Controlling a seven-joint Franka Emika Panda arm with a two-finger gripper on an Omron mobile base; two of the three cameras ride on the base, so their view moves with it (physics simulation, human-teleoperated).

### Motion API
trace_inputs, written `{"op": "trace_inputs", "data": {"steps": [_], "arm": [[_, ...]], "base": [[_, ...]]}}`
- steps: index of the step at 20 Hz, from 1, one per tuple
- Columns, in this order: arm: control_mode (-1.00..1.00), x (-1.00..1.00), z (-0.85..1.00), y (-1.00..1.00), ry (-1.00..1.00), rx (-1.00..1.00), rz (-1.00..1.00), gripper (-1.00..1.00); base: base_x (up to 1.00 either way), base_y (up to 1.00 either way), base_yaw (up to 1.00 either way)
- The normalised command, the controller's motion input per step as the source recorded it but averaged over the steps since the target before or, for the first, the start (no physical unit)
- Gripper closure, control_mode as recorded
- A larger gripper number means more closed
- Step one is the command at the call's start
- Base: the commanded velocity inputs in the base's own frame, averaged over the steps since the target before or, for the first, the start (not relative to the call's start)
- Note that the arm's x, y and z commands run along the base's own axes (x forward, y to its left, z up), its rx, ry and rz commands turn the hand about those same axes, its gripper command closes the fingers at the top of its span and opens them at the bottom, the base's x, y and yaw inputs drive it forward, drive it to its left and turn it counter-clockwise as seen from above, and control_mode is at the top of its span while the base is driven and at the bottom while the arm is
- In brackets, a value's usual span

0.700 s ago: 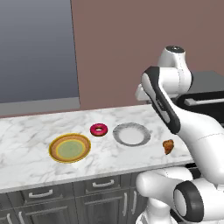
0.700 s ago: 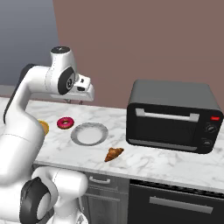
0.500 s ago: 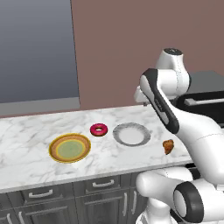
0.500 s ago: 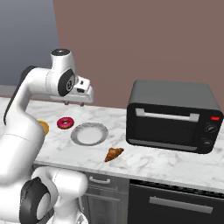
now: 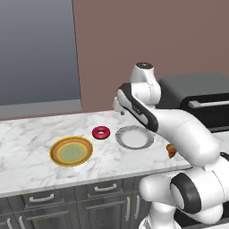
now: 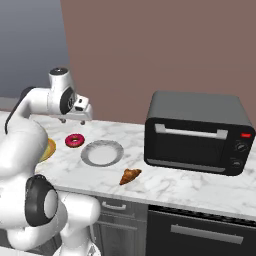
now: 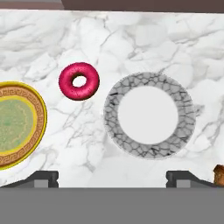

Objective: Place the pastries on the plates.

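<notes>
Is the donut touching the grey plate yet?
Apart. The hand view shows bare marble between the donut and the grey plate.

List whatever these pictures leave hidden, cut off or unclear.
1. Brown-orange croissant: in the left base view the white arm covers a small part of it; the hand view's right edge cuts it off.
2. Yellow-orange rimmed plate with greenish centre: in the right base view the arm hides nearly all of it; the hand view's left edge crops it.
</notes>
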Motion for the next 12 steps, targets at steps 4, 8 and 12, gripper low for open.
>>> {"op": "trace_inputs", "data": {"steps": [4,8,12], "arm": [[-1.0,0.61,-0.17,0.84,0.24,-0.03,0.04,-1.0],[-1.0,0.33,-0.14,0.66,0.23,-0.07,0.04,-1.0],[-1.0,0.32,-0.23,0.51,0.26,-0.12,0.02,-1.0]], "base": [[0.0,0.0,0.0],[0.0,0.0,0.0],[0.0,0.0,0.0]]}}
